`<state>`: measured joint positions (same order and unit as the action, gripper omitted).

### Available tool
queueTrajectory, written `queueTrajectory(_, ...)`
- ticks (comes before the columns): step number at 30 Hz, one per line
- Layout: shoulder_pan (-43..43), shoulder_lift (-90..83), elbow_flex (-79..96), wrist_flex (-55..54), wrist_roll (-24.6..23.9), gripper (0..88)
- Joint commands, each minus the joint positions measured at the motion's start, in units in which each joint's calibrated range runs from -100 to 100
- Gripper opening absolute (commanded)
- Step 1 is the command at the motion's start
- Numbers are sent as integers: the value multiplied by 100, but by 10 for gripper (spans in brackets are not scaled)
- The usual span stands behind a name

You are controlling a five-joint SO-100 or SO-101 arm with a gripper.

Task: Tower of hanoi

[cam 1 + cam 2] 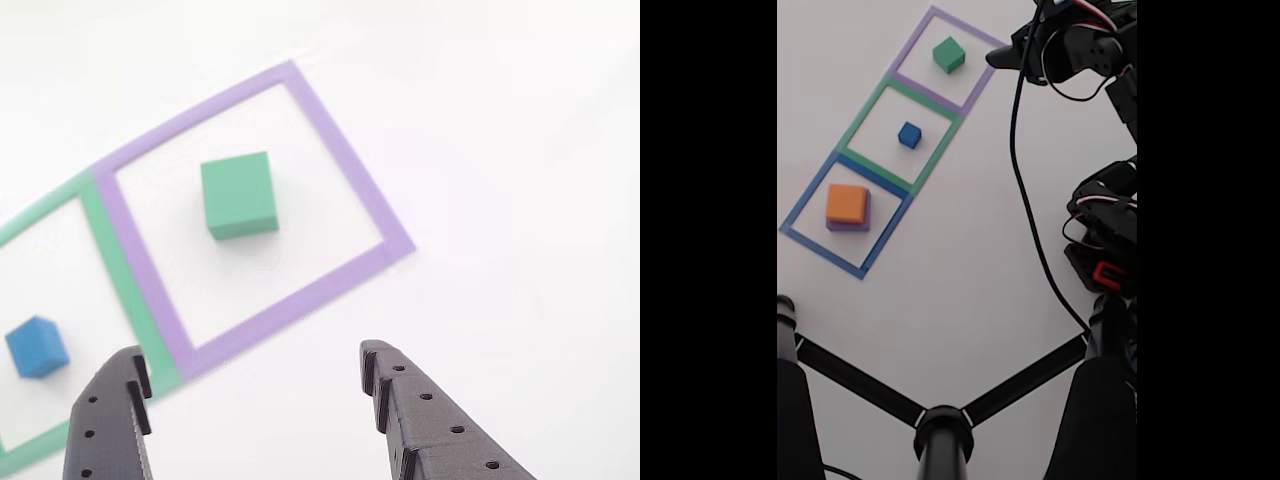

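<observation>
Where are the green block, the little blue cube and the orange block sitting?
green block [238, 195]: the other view, on its top face, inside the purple tape square.
blue cube [909, 134]: fixed view, on its top, inside the green tape square.
orange block [847, 203]: fixed view, on its top face, stacked on the purple block.

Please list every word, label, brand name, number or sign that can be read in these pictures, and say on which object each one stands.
None can be read.
Green block: plain faces.
Blue cube: plain.
Orange block on the purple block: no print.
Tape outlines: plain colour.
Gripper: black fingers with small holes, no marking.
Red part on the arm in the fixed view: too small to tell whether it bears text.
</observation>
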<state>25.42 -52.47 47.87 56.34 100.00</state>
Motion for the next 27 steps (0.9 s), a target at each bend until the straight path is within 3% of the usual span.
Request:
queueTrajectory(1, 123, 175, 1233, -2287, 0, 273)
queueTrajectory(13, -68, 2931, 2723, -7548, 0, 298)
queueTrajectory(27, -365, 5527, 2514, -10454, 0, 296)
